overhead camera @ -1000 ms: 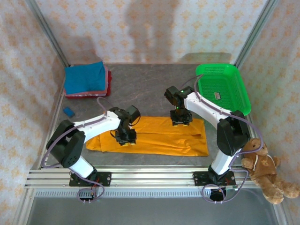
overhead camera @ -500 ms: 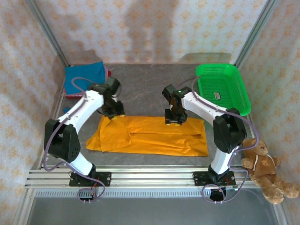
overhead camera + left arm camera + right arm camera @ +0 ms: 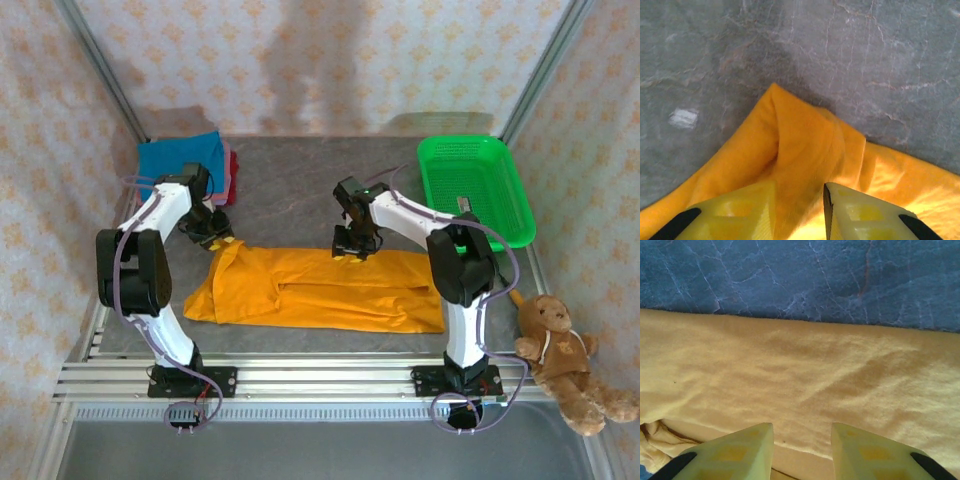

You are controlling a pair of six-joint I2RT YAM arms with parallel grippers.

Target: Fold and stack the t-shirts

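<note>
A stack of folded shirts (image 3: 185, 168), blue on top, lies just left of and beyond the left fingers (image 3: 740, 210), which are parted just above a raised fold at the corner of an orange t-shirt (image 3: 320, 290) spread across the grey worktop (image 3: 290, 190). The right fingers (image 3: 735, 452) stand narrow over the shirt's far edge; whether they grip it cannot be told. Farther right sit a green basket (image 3: 490, 190) and, nearer, a teddy bear (image 3: 560, 355).

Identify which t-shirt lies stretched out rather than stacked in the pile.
The orange t-shirt, stretched across the middle of the table; the blue t-shirt and red t-shirt beneath it sit folded in the far-left corner.
</note>
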